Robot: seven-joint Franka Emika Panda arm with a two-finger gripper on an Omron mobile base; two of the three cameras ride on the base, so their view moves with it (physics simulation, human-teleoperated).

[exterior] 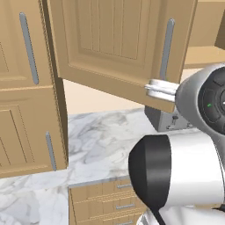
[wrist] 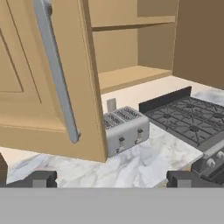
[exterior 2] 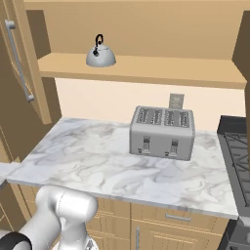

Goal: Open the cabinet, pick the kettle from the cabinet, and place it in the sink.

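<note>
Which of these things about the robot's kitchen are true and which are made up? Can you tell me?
1. The cabinet door is open. True.
2. The kettle sits on the cabinet shelf. True.
3. The gripper is squeezing the kettle. False: its jaws are open and hold nothing, and the kettle is up on the shelf.
4. The toaster stands on the marble counter below the shelf. True.
5. The kettle is lying on its side. False: it stands upright, black handle on top.
6. The toaster is inside the cabinet. False: it is on the counter, next to the stove.
</note>
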